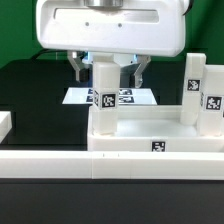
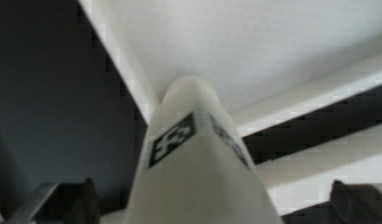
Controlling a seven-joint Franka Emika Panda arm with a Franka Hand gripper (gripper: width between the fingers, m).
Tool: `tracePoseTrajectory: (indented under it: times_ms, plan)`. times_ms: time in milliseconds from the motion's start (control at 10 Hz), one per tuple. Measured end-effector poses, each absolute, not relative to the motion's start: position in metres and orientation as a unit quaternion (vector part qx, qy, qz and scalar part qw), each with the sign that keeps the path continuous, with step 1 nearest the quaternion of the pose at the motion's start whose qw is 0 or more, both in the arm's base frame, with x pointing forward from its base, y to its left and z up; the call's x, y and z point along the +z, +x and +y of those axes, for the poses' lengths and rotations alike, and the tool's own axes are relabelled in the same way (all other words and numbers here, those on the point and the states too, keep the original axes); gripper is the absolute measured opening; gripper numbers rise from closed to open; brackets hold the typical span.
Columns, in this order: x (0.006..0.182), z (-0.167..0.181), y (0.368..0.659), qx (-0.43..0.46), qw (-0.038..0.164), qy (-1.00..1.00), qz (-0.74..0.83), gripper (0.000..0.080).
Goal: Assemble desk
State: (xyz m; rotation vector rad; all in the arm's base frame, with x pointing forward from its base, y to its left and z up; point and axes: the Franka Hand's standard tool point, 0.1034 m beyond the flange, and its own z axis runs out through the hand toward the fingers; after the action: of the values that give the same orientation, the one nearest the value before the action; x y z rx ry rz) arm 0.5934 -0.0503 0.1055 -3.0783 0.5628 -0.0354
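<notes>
Here, leg upright on desk top, between parted jaws.

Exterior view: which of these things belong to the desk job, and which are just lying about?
Belong to the job:
- desk top, tagged
- leg between the tool fingers, standing on the top
- two more legs upright at the exterior view's right

Just lying about:
- marker board behind
- long white rail in front
- white block at the left edge
</notes>
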Motion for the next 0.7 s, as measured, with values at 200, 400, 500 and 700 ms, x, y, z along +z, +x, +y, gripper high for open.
tracePoseTrajectory:
  times_ms: [200,400,500,700]
  plan:
    - [0.1056,-0.0535,0.5934,-0.010,0.004,-0.996,0.093,0.0649]
    - [0.1068,-0.0553,0.5940,-0.008,0.000,-1.000,0.018,0.0649]
    - [0.1069,-0.0554,0.5940,-0.008,0.000,-1.000,-0.015,0.0649]
    - [0.1065,-0.0561,0.5935,-0.008,-0.001,-0.999,-0.051,0.0530]
